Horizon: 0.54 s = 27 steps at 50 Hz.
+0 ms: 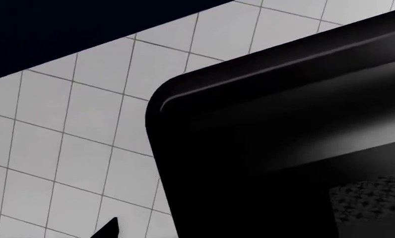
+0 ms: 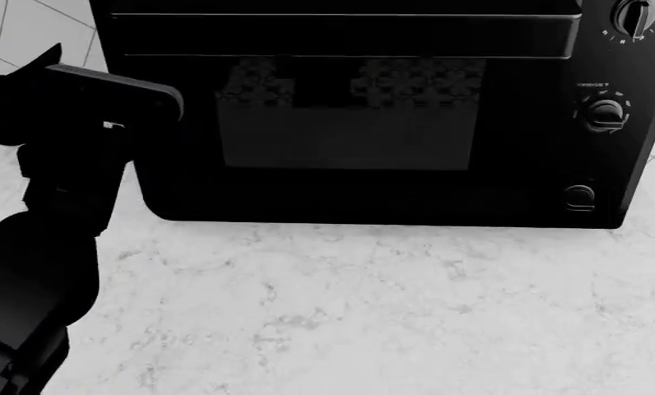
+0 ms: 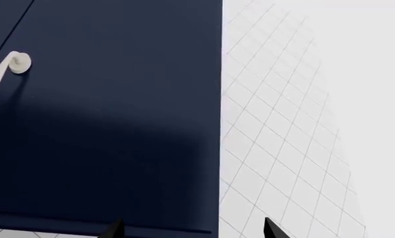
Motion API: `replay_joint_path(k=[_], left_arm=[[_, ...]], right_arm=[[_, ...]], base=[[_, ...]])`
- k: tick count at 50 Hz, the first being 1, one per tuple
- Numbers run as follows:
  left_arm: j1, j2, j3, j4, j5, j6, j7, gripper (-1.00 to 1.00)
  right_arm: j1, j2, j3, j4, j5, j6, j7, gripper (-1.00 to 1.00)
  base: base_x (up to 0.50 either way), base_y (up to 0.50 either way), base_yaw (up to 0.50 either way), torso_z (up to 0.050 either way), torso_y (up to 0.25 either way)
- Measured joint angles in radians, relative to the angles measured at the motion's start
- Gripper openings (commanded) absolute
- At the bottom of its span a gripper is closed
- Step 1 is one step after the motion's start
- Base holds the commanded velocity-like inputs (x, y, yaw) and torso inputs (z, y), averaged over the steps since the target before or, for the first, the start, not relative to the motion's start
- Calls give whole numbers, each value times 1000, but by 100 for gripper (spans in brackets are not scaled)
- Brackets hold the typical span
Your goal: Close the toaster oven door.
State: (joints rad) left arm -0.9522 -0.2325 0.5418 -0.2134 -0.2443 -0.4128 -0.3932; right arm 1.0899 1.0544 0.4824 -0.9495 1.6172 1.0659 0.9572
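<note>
The toaster oven [image 2: 624, 164] is a glossy black box on the counter, with three round knobs [image 2: 606, 111] down its right panel. The toaster oven door [image 2: 350, 115] stands upright against the oven's front, glass window in the middle and bar handle [image 2: 339, 34] across the top. My left gripper [image 2: 141, 99] is beside the oven's left edge. In the left wrist view one fingertip [image 1: 110, 229] shows against the tiles and the other is lost against the oven's black corner [image 1: 284, 148]. My right gripper [image 3: 194, 230] is open and empty, out of the head view.
The oven stands on a grey marble counter [image 2: 360, 304] with a white tiled wall [image 1: 65, 124] behind it. The right wrist view faces a dark blue cabinet front [image 3: 104, 124] with a cream handle [image 3: 12, 64], next to a tiled wall [image 3: 284, 148].
</note>
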Motion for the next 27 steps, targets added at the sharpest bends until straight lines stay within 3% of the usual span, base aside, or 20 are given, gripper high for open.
replay_joint_path(k=[27], left_arm=[[-3, 93, 64, -108, 78, 92, -136, 100]], right_arm=[[-23, 18, 35, 4, 14, 0, -1, 100]], base=[[26, -3, -11, 3, 0]])
